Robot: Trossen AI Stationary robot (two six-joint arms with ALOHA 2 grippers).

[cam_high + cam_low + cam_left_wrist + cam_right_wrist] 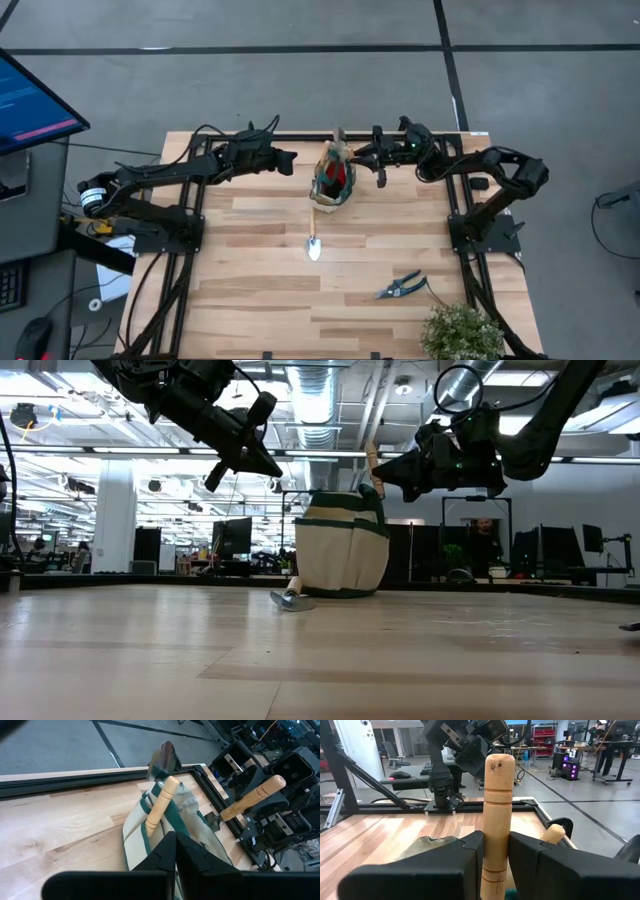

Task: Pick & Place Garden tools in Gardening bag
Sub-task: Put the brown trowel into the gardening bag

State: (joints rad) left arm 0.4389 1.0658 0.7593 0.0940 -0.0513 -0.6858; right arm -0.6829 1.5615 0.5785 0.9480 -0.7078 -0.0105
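Observation:
The beige, green-trimmed gardening bag (322, 195) (340, 550) (132, 837) stands upright on the table's far middle, with something red (340, 177) inside. A wooden handle (160, 805) slants out of its top, and a silver blade (163, 756) shows beyond it. My right gripper (378, 160) (495, 855), just right of the bag, is shut on another wooden-handled tool (252, 795). My left gripper (293, 160) (272, 465) hangs shut, above and left of the bag, touching nothing. A trowel (314, 235) lies flat on the table, near side of the bag. Blue pruning shears (400, 287) lie near right. My right gripper pinches the tool's wooden handle (496, 847) between its two fingers, below the handle's middle. The fingers come level from the table's right and lie across it. The tool is lifted clear, nearly upright, butt end (500, 762) up and dark metal end (214, 821) down by the bag's right side.
A green leafy plant (462, 332) stands at the table's near right corner. A monitor (30, 105) is off the table's left. Bare wood (240, 280) spreads over the near left.

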